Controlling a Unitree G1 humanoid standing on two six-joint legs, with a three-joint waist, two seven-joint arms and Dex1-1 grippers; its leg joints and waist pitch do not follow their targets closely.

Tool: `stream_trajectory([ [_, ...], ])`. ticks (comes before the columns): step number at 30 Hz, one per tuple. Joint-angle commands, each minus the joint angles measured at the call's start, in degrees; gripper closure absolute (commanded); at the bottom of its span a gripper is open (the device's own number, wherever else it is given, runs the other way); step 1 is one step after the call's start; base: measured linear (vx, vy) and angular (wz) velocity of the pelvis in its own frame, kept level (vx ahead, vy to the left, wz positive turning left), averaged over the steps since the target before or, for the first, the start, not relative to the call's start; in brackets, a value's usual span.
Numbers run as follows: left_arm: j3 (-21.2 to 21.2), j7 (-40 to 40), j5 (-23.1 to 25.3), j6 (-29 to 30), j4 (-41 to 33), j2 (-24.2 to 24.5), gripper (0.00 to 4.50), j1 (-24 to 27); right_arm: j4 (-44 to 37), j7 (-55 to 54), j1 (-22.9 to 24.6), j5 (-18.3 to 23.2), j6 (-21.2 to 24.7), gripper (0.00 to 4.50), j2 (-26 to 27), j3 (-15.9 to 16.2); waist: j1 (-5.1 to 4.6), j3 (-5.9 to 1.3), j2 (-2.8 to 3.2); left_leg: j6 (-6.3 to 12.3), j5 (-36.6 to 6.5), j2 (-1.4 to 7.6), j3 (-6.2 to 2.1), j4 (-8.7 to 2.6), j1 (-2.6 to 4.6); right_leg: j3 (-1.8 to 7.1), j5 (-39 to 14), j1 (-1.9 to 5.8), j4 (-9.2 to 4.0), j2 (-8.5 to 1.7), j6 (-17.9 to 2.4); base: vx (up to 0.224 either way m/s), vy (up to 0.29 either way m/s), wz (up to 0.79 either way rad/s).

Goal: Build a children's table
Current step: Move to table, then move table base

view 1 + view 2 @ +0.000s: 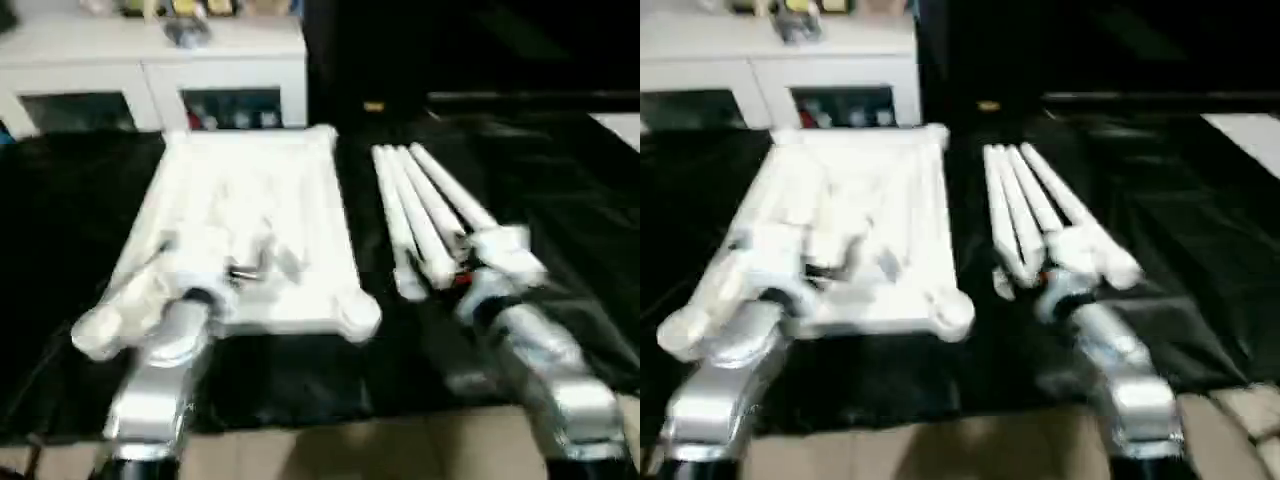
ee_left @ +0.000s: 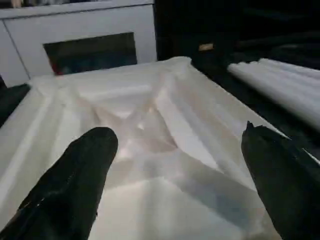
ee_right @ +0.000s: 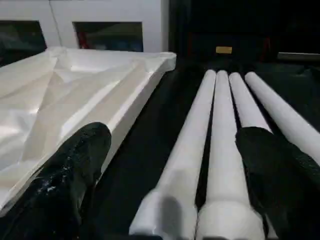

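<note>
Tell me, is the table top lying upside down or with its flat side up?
Upside down. The table top lies on the black sheet with its ribbed underside facing up; the left wrist view shows crossing ribs. No leg is attached yet.

Home-like room: glass-doored white cabinet (image 1: 150, 85)

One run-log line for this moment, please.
tabletop ribs-up | four legs loose beside | left claw open above tabletop | right claw open above legs

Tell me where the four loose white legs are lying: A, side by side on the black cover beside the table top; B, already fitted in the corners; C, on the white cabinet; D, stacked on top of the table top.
A: the legs lie side by side on the black cover, next to the upside-down table top, none fitted.
</note>
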Motion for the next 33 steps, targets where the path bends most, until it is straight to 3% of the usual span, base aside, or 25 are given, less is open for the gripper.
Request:
stream_trajectory([
  [1,0.81,-2.44,-0.83,-0.81,0.69,1.22,0.02,-0.84,0.71,0.80,-1.52,-0.43,0.30,0.00,-0.21,1.43,1.13,-1.61,0.04,0.24,4.96,3.91,-0.83,-5.43,-3.49,3.52,-23.82,4.87,-8.87,-6.68,-15.18,0.125,0.052,0.08],
  [2,0.84,-3.34,-1.70,-0.84,0.56,1.04,0.02,-0.90,0.61,1.10,-1.44,-0.39,0.38,0.00,-0.54,1.57,1.34,-2.16,3.76,0.73,1.68,6.45,-1.72,-10.99,-0.01,-0.29,-19.22,2.78,-6.78,-2.43,-11.71,0.125,0.052,0.08],
  [3,0.76,-3.88,-2.09,-0.73,0.50,1.03,0.02,-0.94,0.52,1.36,-1.38,-0.29,0.47,0.00,-0.73,1.63,1.34,-2.16,3.76,0.73,1.68,6.45,-1.72,-10.99,-0.01,-0.29,-19.22,2.78,-6.78,-2.43,-11.71,0.148,0.095,0.02],
  [4,-0.82,-7.63,-3.45,0.15,0.12,1.97,0.02,-0.98,-0.21,3.39,-0.81,0.91,1.08,0.00,-1.87,1.59,-2.06,-2.86,4.43,5.83,-5.03,11.26,-7.34,-12.56,5.86,-1.64,-7.74,-2.61,1.26,-0.25,-6.90,0.168,0.102,0.06],
  [5,-2.99,-12.41,-4.71,-0.24,-0.72,3.57,0.02,-0.52,-0.87,5.26,-0.51,1.65,1.35,0.00,-2.89,1.41,-1.84,-3.41,4.26,9.37,0.71,11.72,-7.98,-11.66,7.06,-1.19,-3.76,-4.12,2.18,-0.91,-4.92,0.168,0.102,0.06],
  [6,-3.58,-13.81,-5.11,-0.28,-0.94,4.07,0.02,-0.41,-1.06,5.87,-0.44,1.86,1.49,0.00,-3.26,1.39,-1.49,-3.45,3.93,16.17,19.94,11.76,-7.84,-9.73,6.20,0.06,2.71,-5.41,2.46,-2.53,-0.70,0.138,0.060,0.12],
  [7,-4.78,-16.97,-6.19,-0.10,-1.34,5.28,0.02,-0.23,-1.49,7.53,-0.36,2.32,2.02,0.00,-4.35,1.46,-0.77,-4.01,2.52,17.00,40.01,9.66,-6.34,-6.66,4.93,2.00,12.18,-5.72,-0.05,-4.87,0.67,0.079,0.028,-0.03],
  [8,-6.10,-20.89,-7.74,0.72,-1.33,7.05,0.02,-0.50,-2.25,10.27,-0.18,3.40,2.89,0.00,-6.07,1.47,0.35,-3.93,0.93,10.88,41.54,3.99,-2.89,-4.69,-0.33,3.48,27.11,-1.95,-1.40,-5.96,-0.93,0.079,0.028,-0.03],
  [9,-6.10,-20.89,-7.74,0.72,-1.33,7.05,0.02,-0.50,-2.25,10.27,-0.18,3.40,2.89,0.00,-6.07,1.47,0.71,-5.00,0.32,8.40,39.78,2.10,-1.69,-4.37,-1.50,3.88,36.98,-0.19,-0.18,-5.73,-2.08,0.000,0.000,0.00],
  [10,-7.30,-24.02,-8.36,1.13,-0.25,8.70,0.02,-1.26,-2.75,13.12,-0.10,4.64,4.06,0.00,-7.72,1.50,1.42,-4.74,0.88,4.73,30.11,2.51,-1.08,-5.55,-2.87,3.69,47.02,0.76,-0.12,-5.98,-4.62,0.000,0.000,0.00],
  [11,-7.91,-25.96,-8.73,1.57,0.30,9.57,0.02,-1.68,-2.82,14.03,-0.20,4.95,4.57,0.00,-8.53,1.70,1.42,-4.65,1.12,1.67,21.94,3.14,-1.06,-6.66,-2.99,2.88,47.02,1.29,-0.17,-5.40,-6.10,0.000,0.000,0.00],
  [12,-8.54,-28.05,-9.22,2.10,0.89,10.32,0.02,-2.16,-2.77,15.14,-0.40,4.91,4.92,0.00,-9.64,2.12,1.29,-4.25,1.45,0.57,18.37,3.69,-1.12,-7.21,-2.75,2.44,43.09,0.89,-0.64,-5.23,-7.03,0.000,0.000,0.00],
  [13,-9.11,-30.41,-10.13,2.96,1.37,11.02,0.02,-2.65,-2.73,16.30,-0.64,4.90,5.38,0.00,-10.65,2.65,0.91,-3.64,2.11,-0.85,11.31,4.68,-1.32,-8.11,-2.02,1.65,30.70,0.34,-1.46,-4.99,-9.42,0.000,0.000,0.00],
  [14,-9.41,-31.93,-10.73,3.44,1.69,11.48,0.02,-2.93,-2.68,17.07,-0.81,4.82,5.60,0.00,-11.29,3.06,0.64,-3.14,2.42,-1.15,4.86,5.53,-1.36,-8.88,-1.28,1.49,18.63,0.12,-2.35,-5.01,-12.29,0.000,0.000,0.00],
  [15,-10.24,-33.14,-9.94,3.25,2.80,12.30,0.02,-3.85,-2.77,18.57,-1.02,4.64,5.40,0.00,-12.42,3.66,0.46,-2.79,2.15,-0.88,2.13,5.76,-1.35,-9.37,-1.17,1.45,13.80,0.14,-2.63,-4.92,-13.51,0.000,0.000,0.00],
  [16,-11.56,-36.72,-10.27,4.29,4.47,13.84,0.19,-5.61,-2.91,21.79,-1.45,5.30,5.32,0.00,-14.52,4.35,0.30,-1.95,2.06,-0.47,-6.05,6.37,-1.09,-10.63,-0.65,1.52,2.39,0.09,-3.71,-5.14,-14.87,-0.072,-0.010,0.07],
  [17,-11.56,-36.72,-10.27,4.29,4.47,13.84,0.19,-5.61,-2.91,21.79,-1.45,5.30,5.32,0.00,-14.52,4.35,0.43,-1.33,2.10,-1.21,-13.04,6.77,-0.60,-11.01,0.11,1.97,-8.01,-0.50,-4.67,-5.46,-14.99,-0.072,-0.010,0.07],
  [19,-12.63,-39.13,-10.38,4.38,5.30,15.15,0.33,-6.68,-3.01,23.87,-1.72,5.59,5.19,0.00,-15.91,4.67,0.30,-0.92,1.85,-3.37,-17.34,7.04,-0.01,-11.43,0.41,2.30,-18.53,-0.56,-5.71,-6.14,-13.12,-0.081,-0.018,0.08],
  [21,-13.80,-41.70,-11.06,4.81,5.85,16.26,0.58,-7.50,-2.82,25.50,-2.01,5.69,5.57,0.00,-16.98,4.77,0.34,-1.01,1.73,-4.11,-16.31,7.15,0.36,-11.57,0.41,2.44,-19.98,-0.76,-5.89,-6.11,-11.91,-0.072,-0.014,0.05],
  [22,-15.10,-44.54,-11.27,4.73,6.82,17.20,0.58,-8.41,-2.32,27.57,-2.50,5.71,5.47,0.00,-18.15,5.19,0.38,-1.08,1.35,-3.67,-13.39,7.11,0.49,-11.82,-0.11,2.47,-19.04,-0.52,-5.78,-6.12,-11.08,-0.051,-0.002,0.00],
  [24,-16.05,-46.24,-11.00,4.12,7.49,17.68,0.67,-8.87,-2.09,28.93,-2.69,5.82,5.38,0.00,-18.84,5.45,0.40,-1.20,1.30,-3.04,-11.85,7.15,0.77,-11.80,-0.10,2.55,-17.80,-0.67,-5.74,-6.13,-11.18,-0.025,-0.001,0.00],
  [25,-17.13,-47.25,-9.90,2.73,9.09,17.66,0.83,-9.73,-2.04,30.08,-2.81,5.78,5.14,0.00,-19.55,5.88,0.37,-1.25,0.44,-2.04,-10.49,7.22,0.85,-11.92,-0.44,2.49,-17.25,-0.38,-5.73,-6.16,-11.20,0.000,0.000,0.00],
  [27,-18.94,-48.31,-7.52,-0.49,12.29,17.47,1.00,-11.42,-2.14,31.84,-3.04,6.10,5.08,0.00,-20.44,6.59,0.51,-1.38,0.80,-1.51,-9.34,7.17,1.10,-11.77,-0.22,2.51,-16.23,-0.70,-5.82,-6.06,-11.43,0.000,0.000,0.00],
  [29,-19.77,-48.68,-6.33,-2.14,13.85,17.41,1.14,-12.25,-2.31,32.54,-3.09,5.99,4.87,0.00,-20.80,6.91,0.52,-1.66,0.97,-0.67,-7.43,7.32,1.25,-11.77,-0.42,2.49,-10.88,-0.46,-5.45,-6.13,-12.87,0.000,0.000,0.00],
  [33,-22.84,-49.93,-2.73,-5.37,18.52,18.54,1.45,-14.95,-3.87,34.22,-2.24,5.62,5.19,0.00,-22.00,7.74,0.47,-1.80,0.82,0.32,-5.52,7.47,1.35,-11.65,-0.52,2.39,-5.62,-0.29,-5.02,-6.08,-14.66,0.000,0.000,0.00],
])
